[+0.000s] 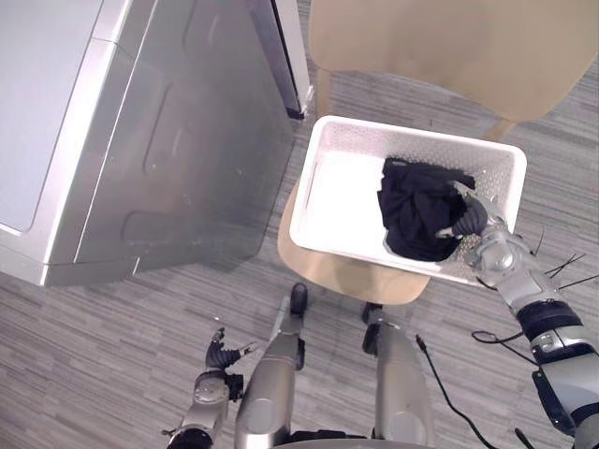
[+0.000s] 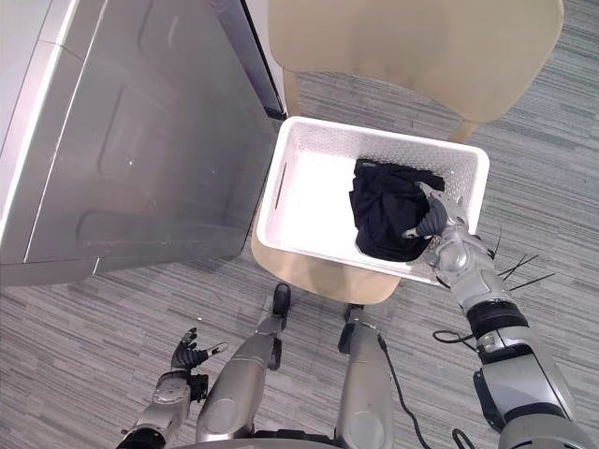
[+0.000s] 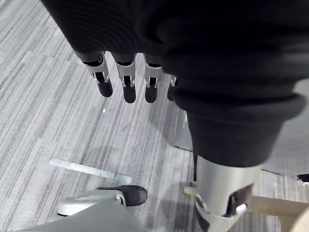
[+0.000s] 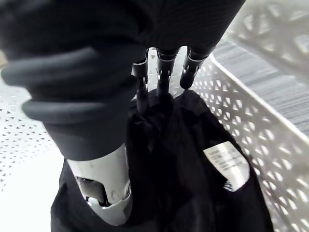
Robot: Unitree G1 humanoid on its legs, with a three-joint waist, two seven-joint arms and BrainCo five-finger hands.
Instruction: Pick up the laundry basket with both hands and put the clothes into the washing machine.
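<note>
My right hand (image 1: 477, 221) reaches into the white basket (image 1: 402, 137), fingers fairly straight, tips pressed on the black clothes (image 1: 416, 206) heaped at its right end. The basket sits on a beige chair (image 1: 348, 277) just beside the grey washer (image 1: 140, 140). My left hand (image 1: 222, 356) hangs low over the floor (image 1: 112, 355), fingers loosely spread

there is 1 white laundry basket (image 1: 421, 134), 1 bundle of black clothing (image 1: 421, 210) and 1 grey washing machine (image 1: 56, 112). 1 beige furniture piece shows: 1 chair. 2 robot hands: left hand (image 1: 220, 355), right hand (image 1: 489, 236).
</note>
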